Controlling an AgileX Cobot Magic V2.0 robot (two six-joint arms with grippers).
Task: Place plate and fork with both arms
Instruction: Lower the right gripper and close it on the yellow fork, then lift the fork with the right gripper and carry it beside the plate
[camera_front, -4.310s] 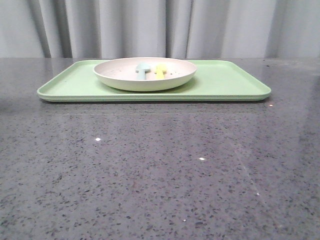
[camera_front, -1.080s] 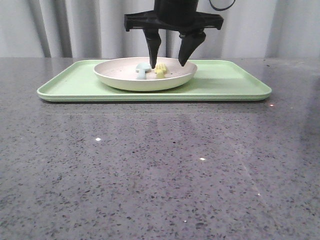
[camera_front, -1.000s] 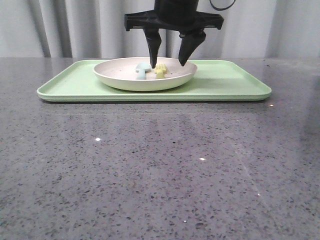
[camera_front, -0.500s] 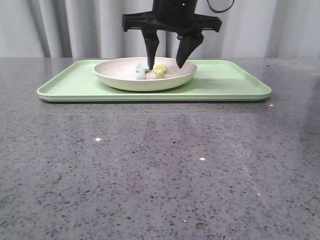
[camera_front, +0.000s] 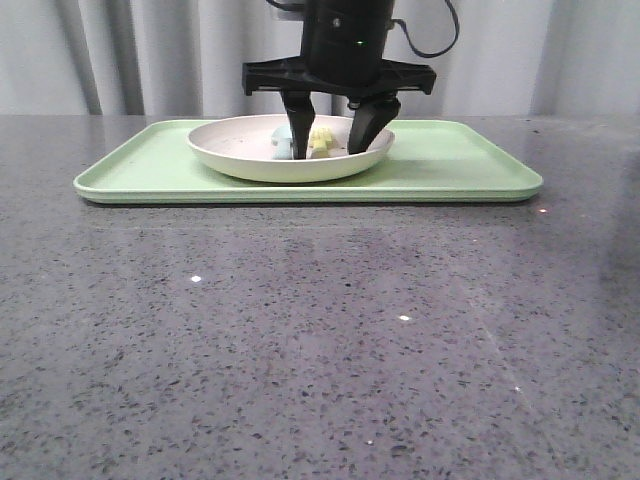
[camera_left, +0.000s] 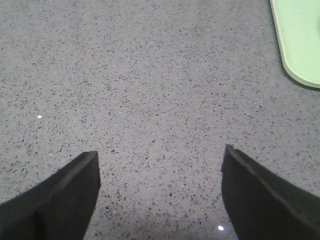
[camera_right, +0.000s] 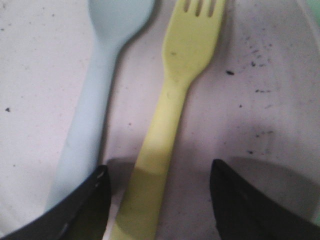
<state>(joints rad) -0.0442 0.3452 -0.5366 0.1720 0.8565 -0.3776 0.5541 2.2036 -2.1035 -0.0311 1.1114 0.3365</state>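
**A:** Your right gripper is down inside the plate with its fingers spread apart and nothing between them but the handle of the yellow fork. The handle runs up the middle of the gap; the pale blue spoon lies just outside one finger, nearly touching it.

**B:** So what do you want from me on the close?

**A:** Keep the spoon out of it. I'd judge the spoon-side finger sits close enough to drag the blue handle along, so shift slightly toward the fork side before you squeeze, and get the tips low enough to catch the handle, which lies flat on the dish.

**B:** And the fork's direction?

**A:** Its long axis runs straight away from the fingertips, tines at the far end, handle end between the fingers, tilted a little toward the spoon-side finger. The fingers close across that axis, which suits a pinch on the handle.

**B:** The other arm?

**A:** Your left gripper has its fingers wide apart over the bare speckled countertop, holding nothing, the green tray off beyond one fingertip.
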